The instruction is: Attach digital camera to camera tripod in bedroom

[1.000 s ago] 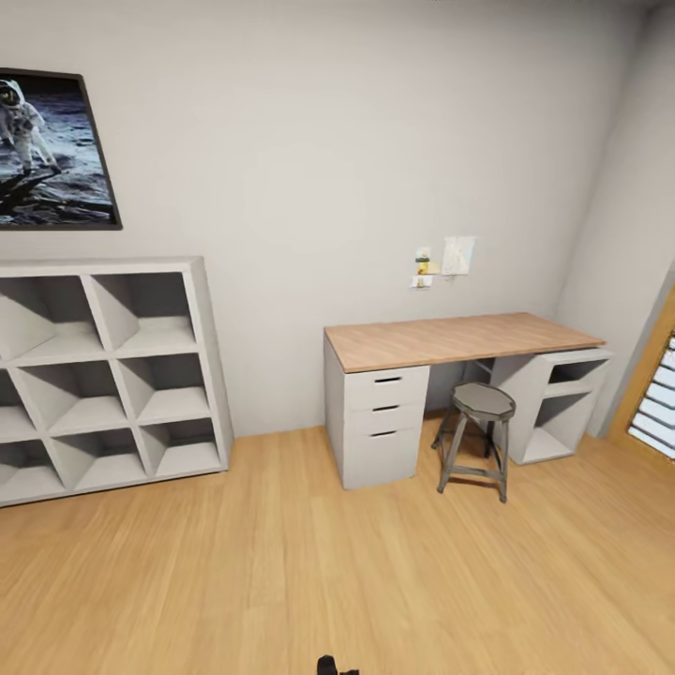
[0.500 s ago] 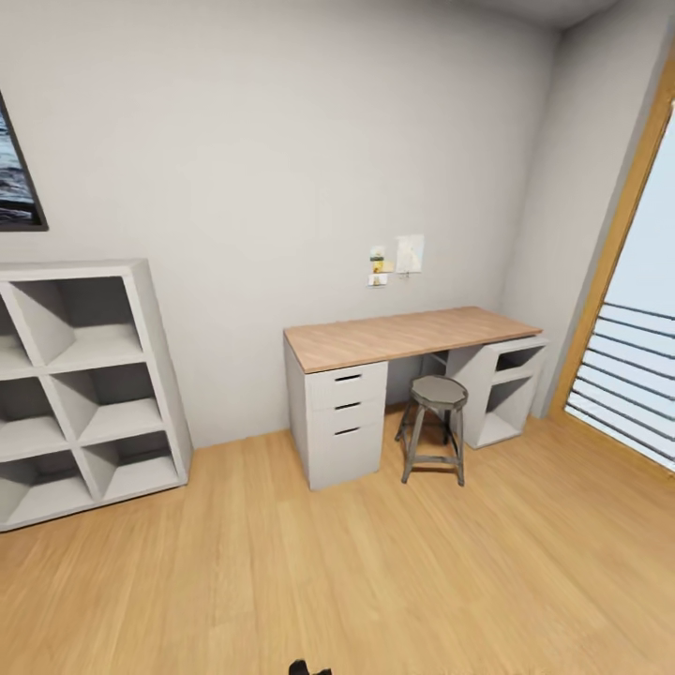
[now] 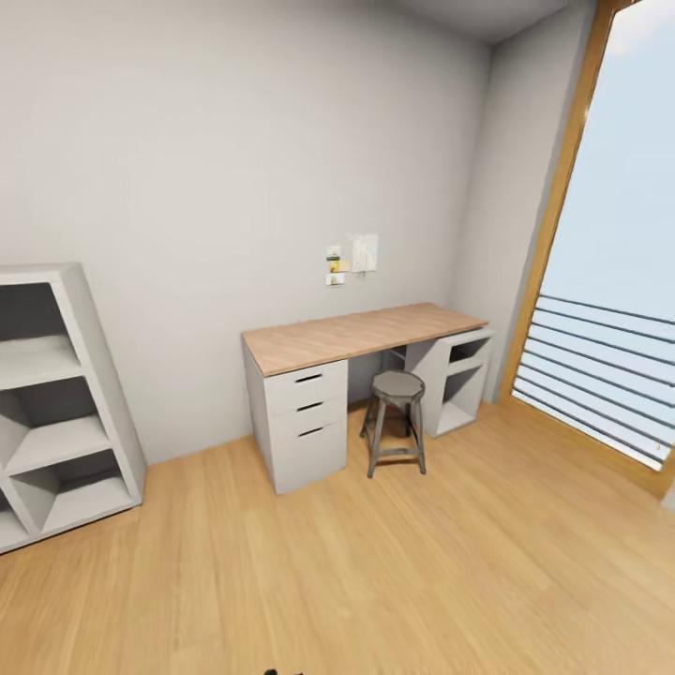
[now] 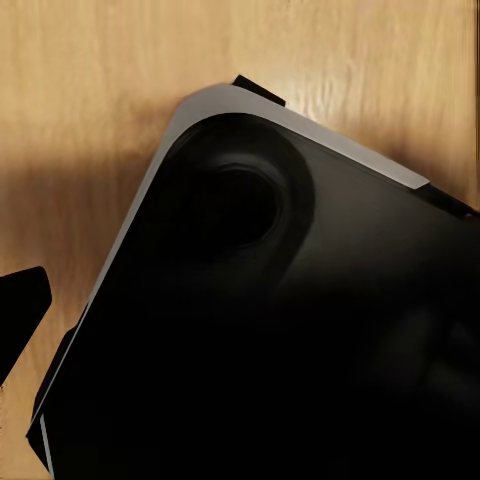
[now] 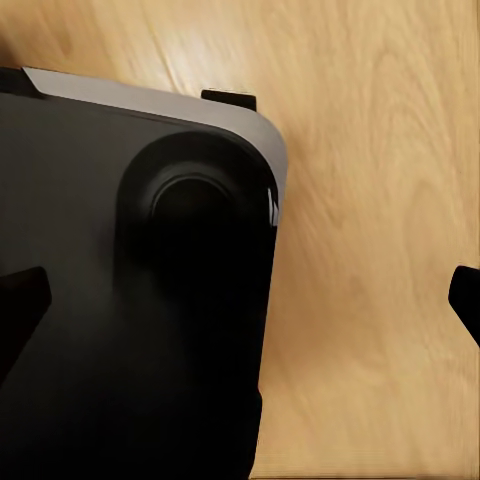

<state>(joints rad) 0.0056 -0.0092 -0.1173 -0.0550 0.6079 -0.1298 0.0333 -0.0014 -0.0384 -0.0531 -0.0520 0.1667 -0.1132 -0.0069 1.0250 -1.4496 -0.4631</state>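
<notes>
The digital camera is out of view, and only the dark top of what is likely the camera tripod shows at the bottom edge of the head view. I am in the bedroom, facing a pale grey wall (image 3: pixel 234 169) across a light wood plank floor (image 3: pixel 375 581). In the left wrist view my left gripper (image 4: pixel 240 310) hangs over my black, grey-edged base (image 4: pixel 300 330); one dark fingertip (image 4: pixel 20 310) shows far out to the side. In the right wrist view my right gripper (image 5: pixel 242 305) is open, its fingertips (image 5: pixel 20 310) wide apart above the base (image 5: pixel 130 300) and floor, holding nothing.
A wood-topped desk (image 3: pixel 361 335) with white drawers stands against the wall, a grey metal stool (image 3: pixel 396 386) in front of it. White cube shelves (image 3: pixel 56 403) stand at the left. A tall wood-framed window (image 3: pixel 609 281) with rails is at the right.
The whole head view has swung to the right: shelves and desk slid leftward in the picture, the astronaut picture left the frame, and more of the window came into view. The furniture itself has not moved.
</notes>
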